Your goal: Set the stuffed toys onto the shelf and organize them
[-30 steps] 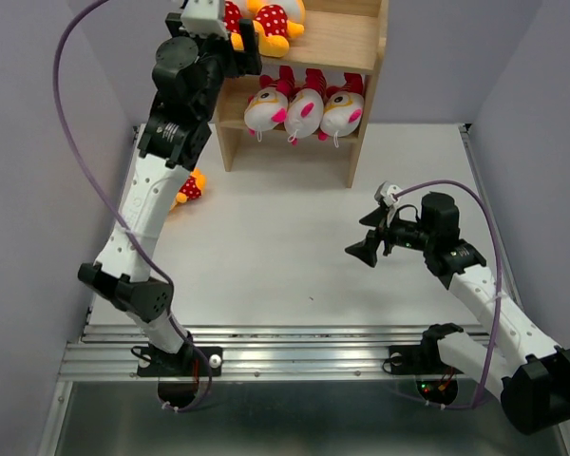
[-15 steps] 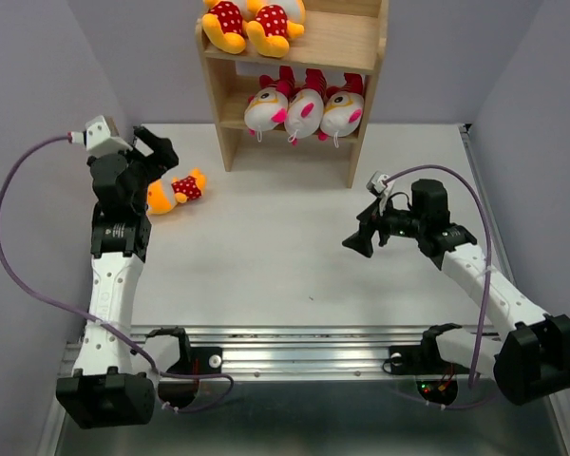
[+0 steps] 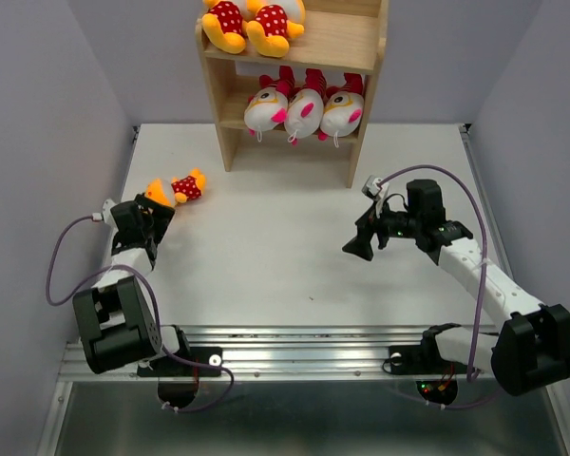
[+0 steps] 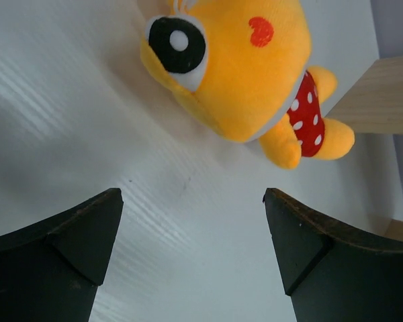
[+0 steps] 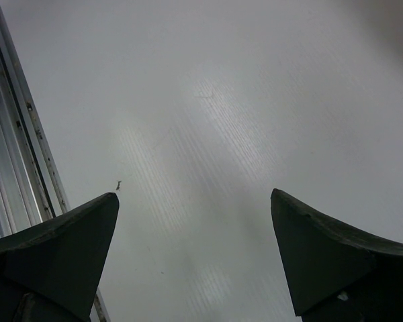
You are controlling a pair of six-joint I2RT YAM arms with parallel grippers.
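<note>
A yellow-orange stuffed toy [image 3: 176, 188] in a red dotted shirt lies on the white table, left of the shelf [image 3: 361, 43]. My left gripper [image 3: 160, 213] hangs low just in front of it, open, with nothing between its fingers. In the left wrist view that toy [image 4: 235, 74] lies on its side just beyond the open left gripper [image 4: 191, 201]. Two more yellow toys [image 3: 252, 24] sit on the shelf's upper board. Three white-headed striped toys [image 3: 304, 109] sit side by side on the board below. My right gripper [image 3: 356, 237] hovers open over bare table at centre right, and the right wrist view shows this gripper [image 5: 195, 201] empty.
The wooden shelf stands at the back centre of the table, and a corner of it [image 4: 383, 94] shows in the left wrist view. Grey walls close in the left and right sides. A metal rail [image 3: 294, 347] runs along the near edge, also visible as the rail [image 5: 13, 134] in the right wrist view.
My left arm has swung down from the shelf's upper board to the table at the left, ending low beside the loose yellow toy. The right arm has barely shifted.
</note>
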